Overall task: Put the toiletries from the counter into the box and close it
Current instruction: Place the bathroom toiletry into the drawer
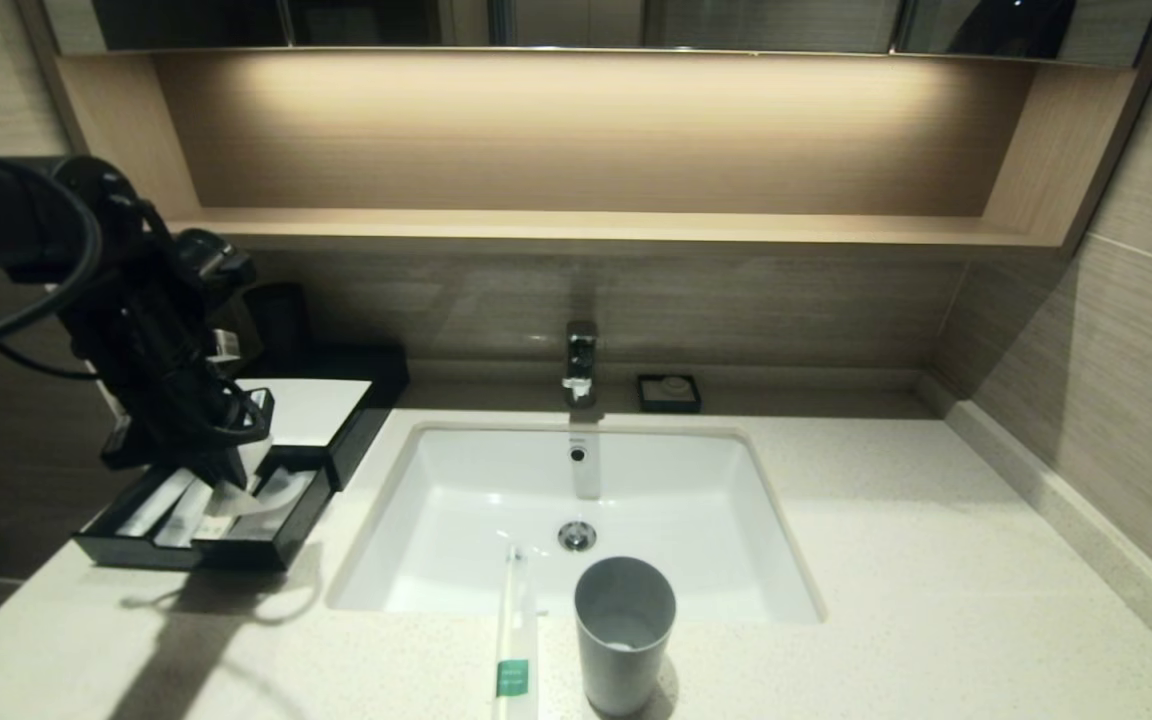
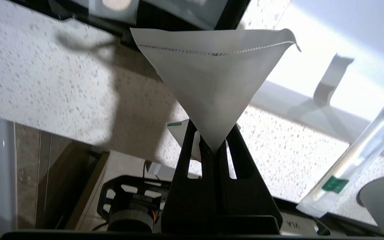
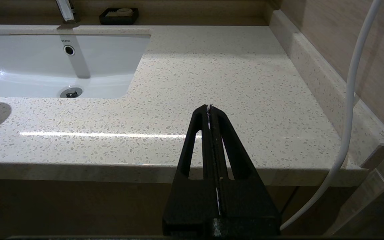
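Left gripper (image 2: 212, 146) is pinched shut on a corner of the flat packet (image 2: 212, 83), hanging right over the box's open drawer (image 1: 276, 540) I think, while the last wrapped stick (image 1: 514, 640) lies lengthwise on the tabletop (image 1: 936, 560), well off toward the sink.

This is a bathroom, most likely a hotel one. A white rectangular ceramic sink (image 1: 496, 520) is set under a pale cream speckled stone tabletop (image 1: 936, 560), with a short chrome tap (image 1: 580, 362) at centre frame. Behind it, a small black square soap dish (image 1: 669, 393) holds a round soap. A lit light wooden shelf niche (image 1: 576, 225) spans the upper frame. Low in the frame, a grey plastic tumbler (image 1: 624, 632) stands beside a long plastic-wrapped stick with a green band (image 1: 514, 650).
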### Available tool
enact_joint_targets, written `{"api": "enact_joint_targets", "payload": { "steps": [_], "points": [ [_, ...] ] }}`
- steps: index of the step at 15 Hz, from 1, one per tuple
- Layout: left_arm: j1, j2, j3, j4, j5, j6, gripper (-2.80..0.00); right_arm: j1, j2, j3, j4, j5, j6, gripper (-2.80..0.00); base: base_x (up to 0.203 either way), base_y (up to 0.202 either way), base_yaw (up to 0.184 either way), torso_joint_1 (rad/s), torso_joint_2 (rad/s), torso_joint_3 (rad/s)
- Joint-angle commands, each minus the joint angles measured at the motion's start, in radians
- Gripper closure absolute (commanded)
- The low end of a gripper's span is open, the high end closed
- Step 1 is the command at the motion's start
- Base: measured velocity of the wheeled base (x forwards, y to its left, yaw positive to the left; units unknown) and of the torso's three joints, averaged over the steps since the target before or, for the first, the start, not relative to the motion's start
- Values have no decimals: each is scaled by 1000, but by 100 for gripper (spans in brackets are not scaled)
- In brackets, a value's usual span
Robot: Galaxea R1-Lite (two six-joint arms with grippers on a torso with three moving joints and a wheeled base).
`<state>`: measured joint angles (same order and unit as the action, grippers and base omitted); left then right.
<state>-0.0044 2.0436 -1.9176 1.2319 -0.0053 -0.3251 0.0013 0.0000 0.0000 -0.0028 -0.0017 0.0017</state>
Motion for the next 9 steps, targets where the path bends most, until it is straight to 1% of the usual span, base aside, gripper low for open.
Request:
{"api": "enact_joint_targets", "payload": {
  "steps": [1, 4, 9],
  "points": [
    [25, 14, -4, -24, 15, -2, 0, 0, -1, 2, 0, 0, 0, 0, 0, 0, 0, 0, 0, 0],
    [49, 35, -4, -77, 27, -2, 0, 0, -1, 2, 0, 0, 0, 0, 0, 0, 0, 0, 0, 0],
    [89, 64, -4, -165, 28, -2, 0, 0, -2, 2, 0, 0, 0, 0, 0, 0, 0, 0, 0, 0]
  ]
}}
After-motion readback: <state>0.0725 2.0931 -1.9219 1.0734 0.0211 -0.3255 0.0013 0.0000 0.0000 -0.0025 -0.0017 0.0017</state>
